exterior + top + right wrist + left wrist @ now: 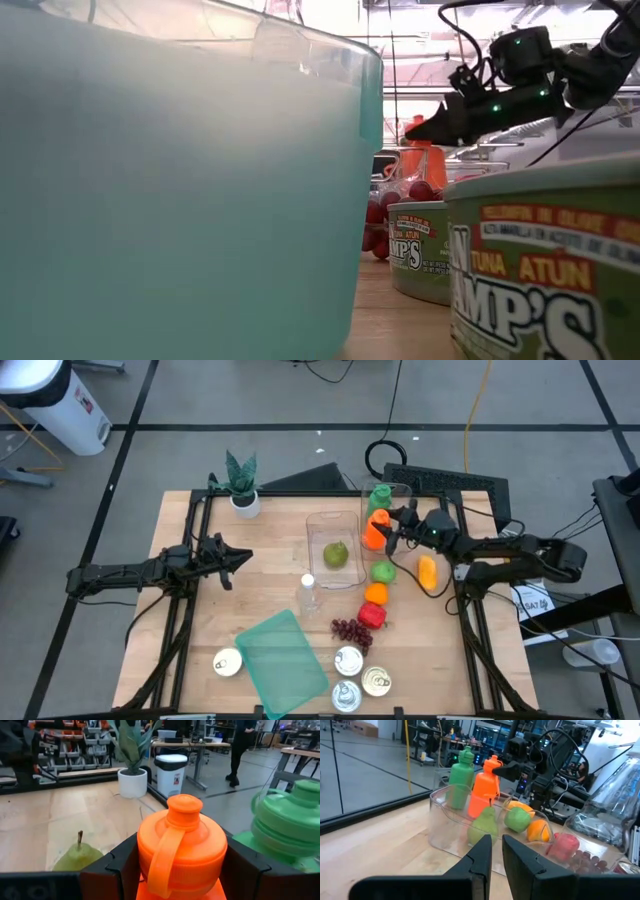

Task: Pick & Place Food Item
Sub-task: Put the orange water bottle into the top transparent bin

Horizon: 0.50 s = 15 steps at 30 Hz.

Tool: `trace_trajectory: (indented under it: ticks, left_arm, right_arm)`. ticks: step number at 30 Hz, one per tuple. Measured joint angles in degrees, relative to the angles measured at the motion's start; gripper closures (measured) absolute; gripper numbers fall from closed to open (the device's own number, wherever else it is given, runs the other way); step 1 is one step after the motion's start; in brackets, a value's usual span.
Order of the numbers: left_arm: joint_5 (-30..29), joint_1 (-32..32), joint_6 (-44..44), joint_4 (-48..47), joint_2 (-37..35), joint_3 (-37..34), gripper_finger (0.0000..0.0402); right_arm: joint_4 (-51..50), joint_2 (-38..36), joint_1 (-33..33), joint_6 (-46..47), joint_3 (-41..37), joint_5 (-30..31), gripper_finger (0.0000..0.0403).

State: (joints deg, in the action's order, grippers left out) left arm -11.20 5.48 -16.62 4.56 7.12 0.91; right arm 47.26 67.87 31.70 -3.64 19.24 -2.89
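Note:
My right gripper (393,532) reaches in from the table's right at the top of an orange bottle (375,530). It is closed on the bottle, with one finger on each side of the bottle's cap (182,837). The orange bottle stands upright beside a green bottle (380,495). A green pear (335,553) lies in a clear container (335,520). Near the container lie a green apple (383,572), an orange (376,593), a red fruit (372,615), grapes (350,630) and a yellow-orange pepper (427,570). My left gripper (238,560) waits left of the container, fingers nearly together and holding nothing. My right gripper comes level from the table's right, with a finger (125,865) on each side of the orange bottle's cap end (182,850). The bottle stands upright in another clear container. The fingers grip the bottle.
A potted plant (242,485) stands at the far left. A clear plastic bottle (308,593) is near the container. A teal container (285,660) and several tins (348,660) sit at the near edge. A black panel lies behind the bottles. Bare wood (200,620) shows on the left.

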Motion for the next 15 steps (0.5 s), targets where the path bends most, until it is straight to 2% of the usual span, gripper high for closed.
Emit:
trace_trajectory:
  ticks: [10,12,15]
  left_arm:
    - [-1.4,0.0,0.0,0.0,0.0,0.0,0.035]
    - [-1.4,0.0,0.3,0.0,0.0,0.0,0.035]
    - [-1.4,0.0,0.4,0.0,0.0,0.0,0.035]
  right_arm:
    - [2.8,3.7,-0.3,0.2,0.1,-0.2,0.02]
    - [3.4,3.7,-0.3,1.8,0.1,-0.1,0.0168]
    - [3.6,3.9,-0.4,4.1,0.0,-0.6,0.0098]
